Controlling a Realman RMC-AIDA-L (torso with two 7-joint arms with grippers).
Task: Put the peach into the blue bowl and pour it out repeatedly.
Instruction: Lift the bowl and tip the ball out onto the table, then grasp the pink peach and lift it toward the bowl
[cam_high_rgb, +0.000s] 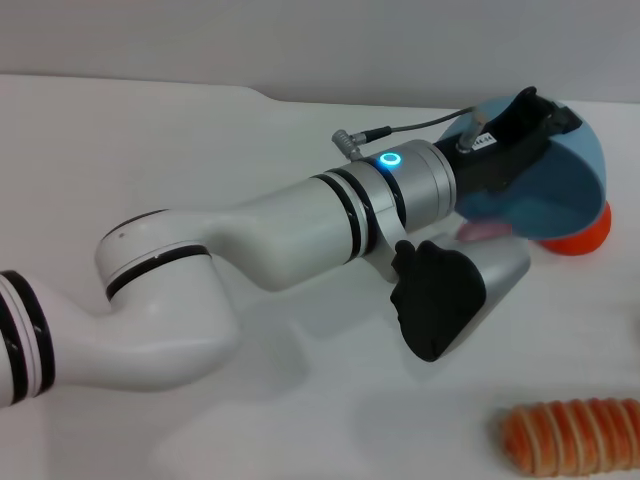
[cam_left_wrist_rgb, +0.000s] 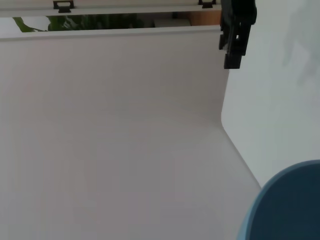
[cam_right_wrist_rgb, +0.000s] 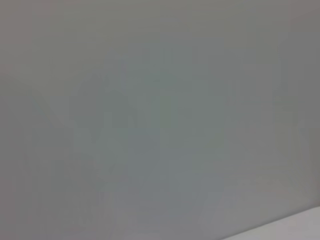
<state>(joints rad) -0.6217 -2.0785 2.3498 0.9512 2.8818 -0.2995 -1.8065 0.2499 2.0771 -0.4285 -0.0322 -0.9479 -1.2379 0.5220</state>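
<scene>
Mid-pour, by the look of it. Left gripper (cam_high_rgb: 533, 112) clamped on the rim of the blue bowl (cam_high_rgb: 572, 178), black fingers straddling the upper edge, one inside and one outside. Bowl tipped steeply on its side, mouth facing back toward the arm, so lifted or rocked rather than sitting flat. In the left wrist view, only a curved slice of the blue bowl (cam_left_wrist_rgb: 292, 210) at the corner, against bare white table (cam_left_wrist_rgb: 125, 150).

Just under the bowl's lower edge, beside the wrist, a small patch of pink: most likely the peach (cam_high_rgb: 481, 232), apparently out of the bowl and falling from its mouth. Mostly hidden by the arm, so hard to say whether touching the rim or fully clear of it.

On the bowl's far side from the arm, touching or nearly touching it, an orange-red fruit (cam_high_rgb: 587, 236). Well below the bowl, toward the near table edge, a ridged orange pastry-like toy (cam_high_rgb: 574, 436). Neither part of the job.

Right gripper nowhere in the head view; right wrist view blank grey, so presumably parked.

Judged so far: one tip-out done or nearly done. Left to do: set the bowl upright, put the peach back in, pour again.
</scene>
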